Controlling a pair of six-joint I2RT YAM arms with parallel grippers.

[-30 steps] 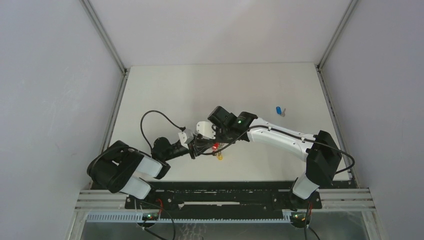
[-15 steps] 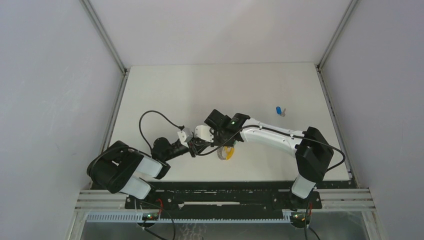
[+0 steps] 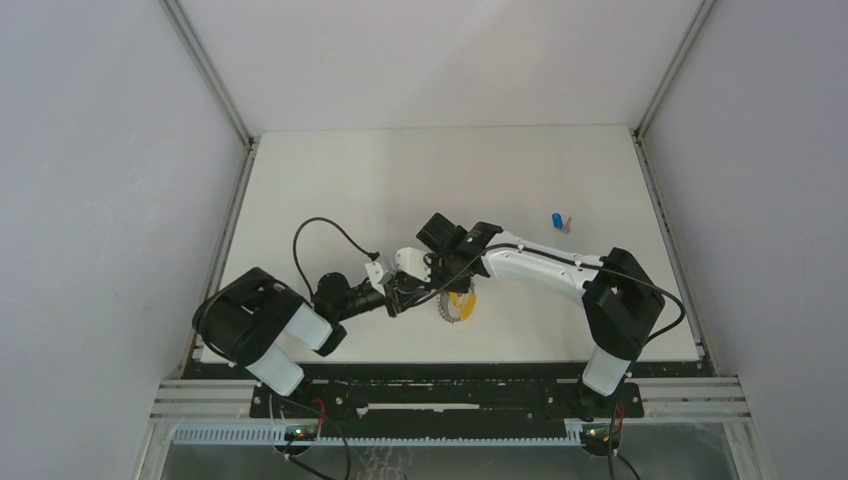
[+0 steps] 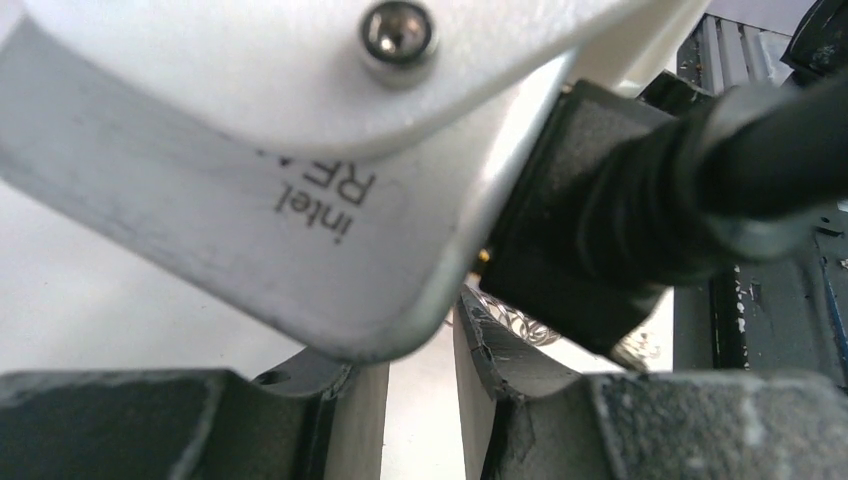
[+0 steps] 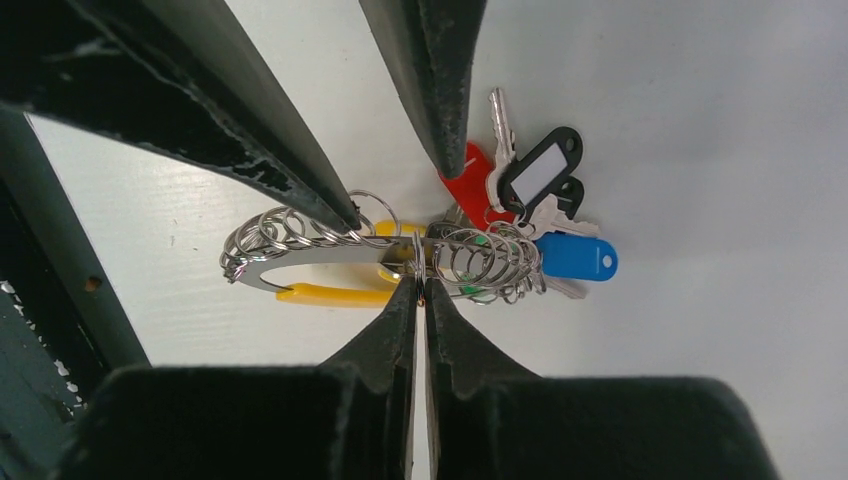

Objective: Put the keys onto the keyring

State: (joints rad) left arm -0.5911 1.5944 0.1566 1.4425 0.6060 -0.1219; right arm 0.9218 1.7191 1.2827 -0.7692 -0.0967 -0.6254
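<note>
The left gripper (image 5: 399,197) and right gripper (image 5: 418,285) crowd together at the silver metal keyring (image 5: 320,259) with coloured tags, hemming it from the left and behind. The white tabletop (image 3: 330,180) beyond lies open; a small blue-capped key (image 3: 558,221) sits far right.

One white robot arm (image 3: 540,268) with black joints, one black and white robot arm (image 3: 275,335), looping black cable (image 3: 322,220), small green light (image 3: 466,240), silver screw (image 4: 398,30)

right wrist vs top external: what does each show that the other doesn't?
Right wrist only: the right hand shut on the keyring, plus its red tag, blue tag and black tag. Top external only: a blue key lying alone toward the right side of the table. Both: the keyring's yellow piece.
</note>
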